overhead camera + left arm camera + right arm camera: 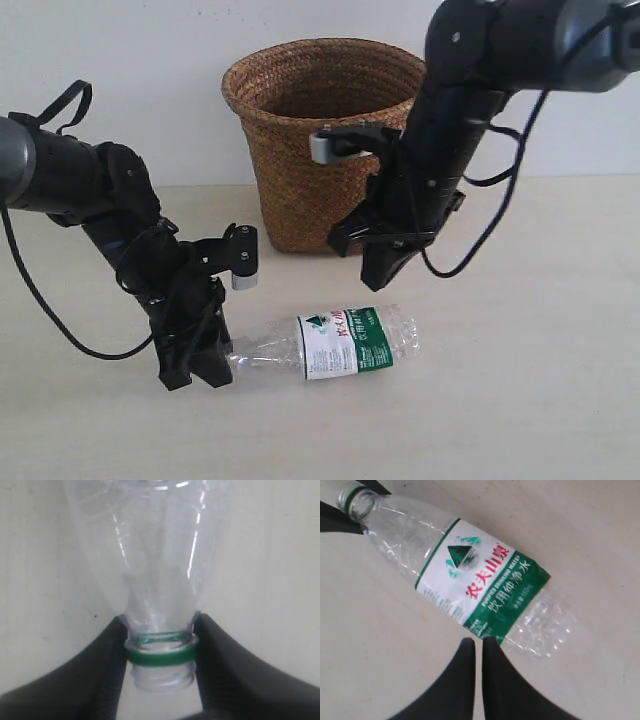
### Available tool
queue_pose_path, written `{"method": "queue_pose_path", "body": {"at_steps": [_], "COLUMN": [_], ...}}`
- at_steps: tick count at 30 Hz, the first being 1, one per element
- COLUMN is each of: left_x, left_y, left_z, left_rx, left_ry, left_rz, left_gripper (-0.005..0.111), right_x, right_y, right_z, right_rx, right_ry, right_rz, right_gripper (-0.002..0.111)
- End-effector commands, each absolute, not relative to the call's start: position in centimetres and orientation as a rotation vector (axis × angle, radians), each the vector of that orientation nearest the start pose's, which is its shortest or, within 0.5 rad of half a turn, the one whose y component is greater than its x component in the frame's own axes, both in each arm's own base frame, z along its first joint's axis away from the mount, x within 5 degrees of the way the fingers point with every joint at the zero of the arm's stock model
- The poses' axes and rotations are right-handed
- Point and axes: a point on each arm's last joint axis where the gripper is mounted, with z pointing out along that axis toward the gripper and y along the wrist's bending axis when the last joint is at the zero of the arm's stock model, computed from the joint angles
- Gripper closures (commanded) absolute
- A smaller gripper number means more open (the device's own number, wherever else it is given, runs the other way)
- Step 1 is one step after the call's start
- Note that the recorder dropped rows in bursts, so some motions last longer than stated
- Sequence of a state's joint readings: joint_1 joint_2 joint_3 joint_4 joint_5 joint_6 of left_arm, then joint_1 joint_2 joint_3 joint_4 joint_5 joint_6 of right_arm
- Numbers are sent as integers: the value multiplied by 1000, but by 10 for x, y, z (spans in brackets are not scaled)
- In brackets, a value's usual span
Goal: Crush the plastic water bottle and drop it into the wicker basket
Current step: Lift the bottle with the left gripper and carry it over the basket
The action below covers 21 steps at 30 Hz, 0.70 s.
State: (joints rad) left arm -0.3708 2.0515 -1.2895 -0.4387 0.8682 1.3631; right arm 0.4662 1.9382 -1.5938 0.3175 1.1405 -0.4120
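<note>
The plastic water bottle lies on its side on the pale table, clear and ribbed, with a white-and-green label. No cap shows; only a green ring sits below its open threaded mouth. My left gripper is shut on the bottle's neck, one finger on each side of the ring. My right gripper hangs above the label end, shut with nothing between its fingers. In the right wrist view its tips sit just beside the label of the bottle. The wicker basket stands upright behind.
The brown basket stands against a white wall at the back of the table, with the right arm partly in front of its rim. Black cables trail from both arms.
</note>
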Motion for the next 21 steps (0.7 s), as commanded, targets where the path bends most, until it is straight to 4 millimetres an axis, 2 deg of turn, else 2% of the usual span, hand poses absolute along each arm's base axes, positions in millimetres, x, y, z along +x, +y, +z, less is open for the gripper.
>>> {"method": "queue_pose_path", "body": {"at_steps": [1,5,9,15,16,19,21], "left_x": [339,333,325,313,305,295,296], "left_y": [-163,-161,-157,-160,-167,-177,-183], "left_z": [151,171,191,218,227,240,257], "left_rx": [1978,1984,2032,2073,2104,2190,2153], "left_ry": [2160,2141,2115,2042,1988,1859,1772], "left_rz": [-396,-396,-386,-325,-305,-255,-185], "left_gripper": [103,103,103,103,103,103,103], "right_x": [335,316,301,291,291,289,288], "right_y": [154,108,84,81,79,75,72], "right_z": [274,291,284,244,233,222,215], "right_rx": [-969,-812,-695,-653,-627,-591,-593], "right_ry": [2667,2658,2645,2587,2559,2530,2509], "right_rz": [403,367,355,367,334,277,235], "right_gripper": [108,108,108,108,108,108,108]}}
